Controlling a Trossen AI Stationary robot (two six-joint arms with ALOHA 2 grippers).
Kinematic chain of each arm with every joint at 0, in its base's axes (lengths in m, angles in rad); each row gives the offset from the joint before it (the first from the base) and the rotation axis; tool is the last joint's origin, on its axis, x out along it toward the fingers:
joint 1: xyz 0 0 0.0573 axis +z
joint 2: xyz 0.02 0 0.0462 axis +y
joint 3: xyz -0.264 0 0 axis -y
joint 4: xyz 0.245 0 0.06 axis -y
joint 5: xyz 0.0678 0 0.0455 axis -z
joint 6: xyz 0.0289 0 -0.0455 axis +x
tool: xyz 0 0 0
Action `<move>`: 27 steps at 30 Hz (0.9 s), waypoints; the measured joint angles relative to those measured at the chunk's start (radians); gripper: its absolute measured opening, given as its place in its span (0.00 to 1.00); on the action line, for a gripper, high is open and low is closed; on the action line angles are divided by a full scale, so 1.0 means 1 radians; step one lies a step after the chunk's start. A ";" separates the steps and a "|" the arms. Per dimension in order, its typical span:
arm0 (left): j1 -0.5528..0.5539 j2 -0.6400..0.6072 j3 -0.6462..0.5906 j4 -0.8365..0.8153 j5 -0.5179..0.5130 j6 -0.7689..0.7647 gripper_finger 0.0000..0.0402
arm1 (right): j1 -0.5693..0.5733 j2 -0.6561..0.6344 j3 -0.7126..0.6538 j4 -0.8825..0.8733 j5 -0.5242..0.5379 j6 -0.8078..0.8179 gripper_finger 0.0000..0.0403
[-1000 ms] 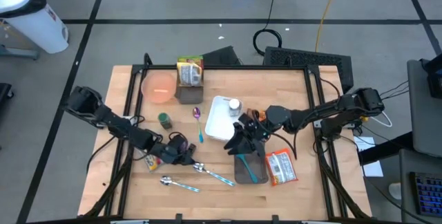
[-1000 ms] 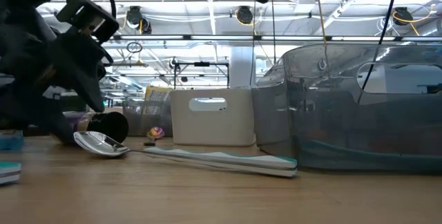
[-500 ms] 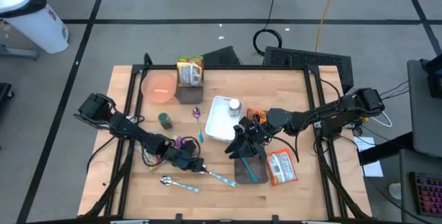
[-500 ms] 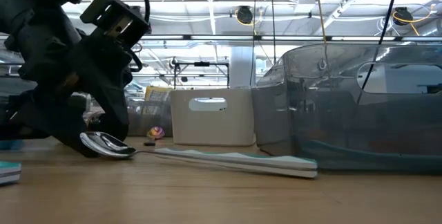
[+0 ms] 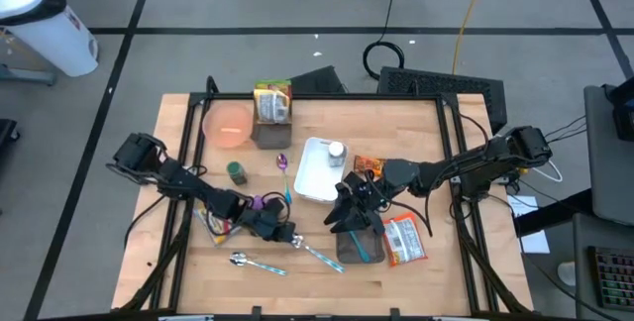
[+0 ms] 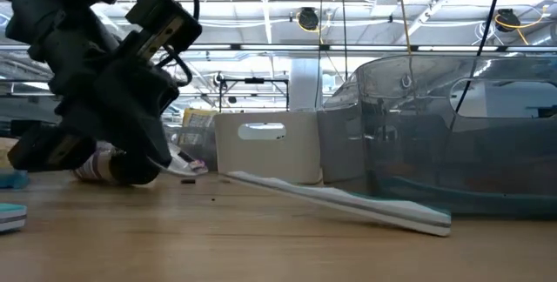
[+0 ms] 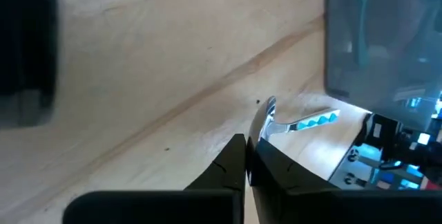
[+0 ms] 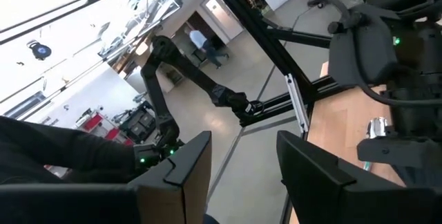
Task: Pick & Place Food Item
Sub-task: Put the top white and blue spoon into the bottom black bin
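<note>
Left gripper low over the wooden table, fingers clamped on the bowl end of a spoon with a pale blue-patterned handle. Handle slanting away from the jaws toward the clear container, far end tilted down to the table in the low view. Second spoon lying flat just beside and nearer the table's front edge. Right gripper above the clear container, fingers parted, nothing between them. Orange food packet flat on the table just beside that container, on the side away from the left gripper. White tray beyond the right gripper.
</note>
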 joint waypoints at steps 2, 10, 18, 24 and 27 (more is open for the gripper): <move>0.004 0.001 0.010 -0.009 0.007 0.008 0.03 | 0.000 0.000 0.000 0.000 -0.004 0.002 0.38; 0.031 -0.106 0.136 -0.288 0.084 0.148 0.01 | -0.017 -0.010 0.000 0.037 -0.078 -0.011 0.38; 0.052 -0.355 0.385 -0.990 0.004 0.239 0.01 | -0.120 -0.166 0.000 0.050 -0.084 -0.177 0.38; 0.104 -0.487 0.558 -1.249 -0.220 0.245 0.01 | -0.112 -0.330 0.001 -0.125 0.257 -0.495 0.38; 0.151 -0.521 0.604 -1.259 -0.323 0.291 0.01 | -0.063 -0.369 0.014 -0.264 0.530 -0.642 0.38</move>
